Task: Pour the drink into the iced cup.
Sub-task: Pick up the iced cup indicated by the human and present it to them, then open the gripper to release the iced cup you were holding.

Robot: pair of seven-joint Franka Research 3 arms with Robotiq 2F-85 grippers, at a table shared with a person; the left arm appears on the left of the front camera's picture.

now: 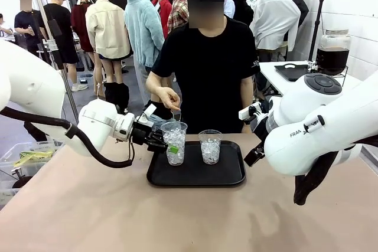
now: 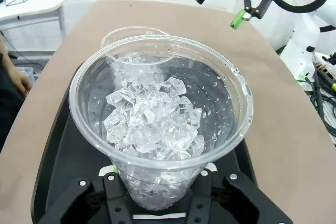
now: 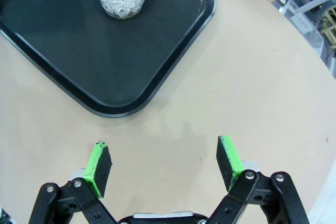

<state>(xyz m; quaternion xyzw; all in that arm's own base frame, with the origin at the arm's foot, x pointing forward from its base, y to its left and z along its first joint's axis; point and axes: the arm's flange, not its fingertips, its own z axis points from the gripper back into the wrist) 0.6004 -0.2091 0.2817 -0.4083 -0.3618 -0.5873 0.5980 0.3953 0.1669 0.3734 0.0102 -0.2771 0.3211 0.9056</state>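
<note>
**Front view.** A black tray (image 1: 195, 176) lies mid-table toward the far edge, where a person (image 1: 207, 69) stands. Two clear cups of ice stand on it. The taller iced cup (image 1: 175, 141) is near the tray's left edge, and a shorter second cup (image 1: 210, 146) is at its middle. The left gripper (image 1: 157, 140) is clamped on the taller cup's side. The person's hand (image 1: 170, 98) hovers above that cup, pinching something too small to make out. A jar of dark liquid (image 1: 332, 57) stands on a side table at the back right.

**Left wrist view.** Seen from above, the held cup contains piled ice cubes (image 2: 152, 116), and there are droplets on its wall. The gripper's fingers (image 2: 113, 182) press the cup's lower part from both sides. The second cup's rim shows just behind it.

**Right wrist view.** The right gripper (image 3: 165, 157) hangs with its jaws spread wide and empty, its green pads (image 3: 100, 165) well apart. It is above bare tabletop (image 3: 252, 77), just off a rounded corner of the tray. The lower parts of both cups show at the top edge.
</note>
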